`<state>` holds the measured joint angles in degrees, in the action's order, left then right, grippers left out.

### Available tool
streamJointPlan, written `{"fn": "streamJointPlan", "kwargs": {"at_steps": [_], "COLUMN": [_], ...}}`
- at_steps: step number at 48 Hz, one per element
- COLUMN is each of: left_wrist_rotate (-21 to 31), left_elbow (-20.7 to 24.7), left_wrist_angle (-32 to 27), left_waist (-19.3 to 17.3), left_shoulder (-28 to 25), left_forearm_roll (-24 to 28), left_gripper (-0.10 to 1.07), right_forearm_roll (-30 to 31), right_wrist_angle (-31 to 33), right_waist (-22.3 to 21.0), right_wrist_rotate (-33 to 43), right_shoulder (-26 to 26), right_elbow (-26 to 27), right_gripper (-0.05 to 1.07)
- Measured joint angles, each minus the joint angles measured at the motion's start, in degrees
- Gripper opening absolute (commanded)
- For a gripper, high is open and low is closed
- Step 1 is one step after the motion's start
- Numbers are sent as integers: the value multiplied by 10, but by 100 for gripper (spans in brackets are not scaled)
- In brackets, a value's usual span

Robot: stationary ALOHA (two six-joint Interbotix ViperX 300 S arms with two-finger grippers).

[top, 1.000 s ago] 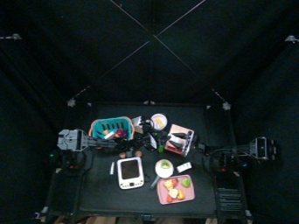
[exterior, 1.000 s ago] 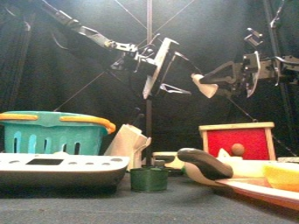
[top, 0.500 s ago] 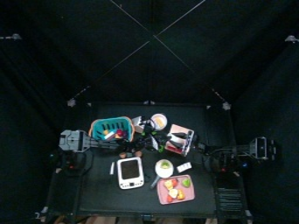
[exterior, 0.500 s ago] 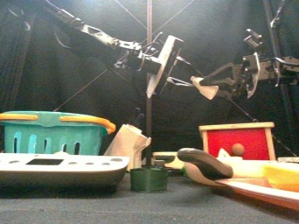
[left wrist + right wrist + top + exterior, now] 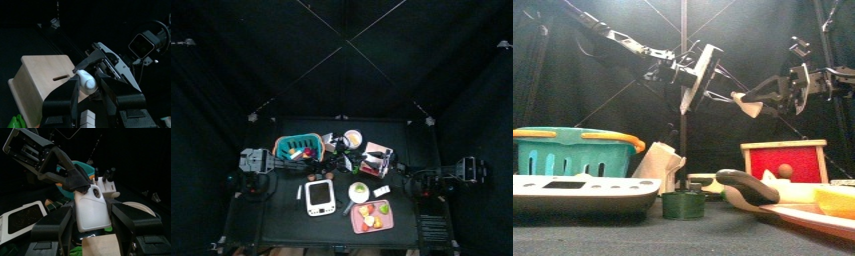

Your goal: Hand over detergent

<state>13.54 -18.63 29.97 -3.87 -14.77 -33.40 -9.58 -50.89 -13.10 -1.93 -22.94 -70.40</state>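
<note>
Jaws of the left gripper (image 5: 79, 181) are closing on the top of the detergent (image 5: 91, 203), a small white bottle with a handle, and are holding it in the air above the middle of the table (image 5: 281, 215). Jaws of the right gripper (image 5: 93, 215) are standing wide open, one on each side of the bottle's body. Whether they are touching it cannot be told.

- Both arms are meeting high over the table, the left one reaching in from the left edge and the right one from the right edge.
- A teal basket (image 5: 573, 152) with an orange rim is sitting near the back left corner.
- A white device (image 5: 580, 195) with a dark screen is lying at the front edge, left of the middle.
- A pink tray (image 5: 372, 215) of fruit is lying towards the front right corner.
- A red box (image 5: 784, 160) in a pale frame is standing nearer the right edge.
- A small green cup (image 5: 683, 204) is standing just beside the white device.
</note>
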Motion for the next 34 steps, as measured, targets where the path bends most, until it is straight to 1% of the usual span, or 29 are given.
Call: {"fn": "streamJointPlan", "kwargs": {"at_steps": [3,5,11,16,22,34], "left_wrist_rotate": [-1,0,-1,-1,-2,-2], "left_elbow": [0,-1,-4,-4,-3,-4], "left_wrist_angle": [-5,-7,-10,-10,-11,-39], "left_waist": [1,1,0,1,2,-4], "left_shoulder": [1,1,1,1,1,0], "left_forearm_roll": [3,4,6,9,16,33], "left_gripper": [56,56,56,56,56,56], "right_forearm_roll": [-2,-4,-11,-10,-10,-18], "right_wrist_angle": [27,47,124,173,244,351], "right_waist": [-1,-2,-1,-2,-3,-11], "right_wrist_rotate": [3,3,3,3,3,6], "right_shoulder": [-5,-8,-23,-41,-76,-130], "right_elbow": [9,16,34,46,54,67], "right_gripper": [104,105,104,104,104,104]}}
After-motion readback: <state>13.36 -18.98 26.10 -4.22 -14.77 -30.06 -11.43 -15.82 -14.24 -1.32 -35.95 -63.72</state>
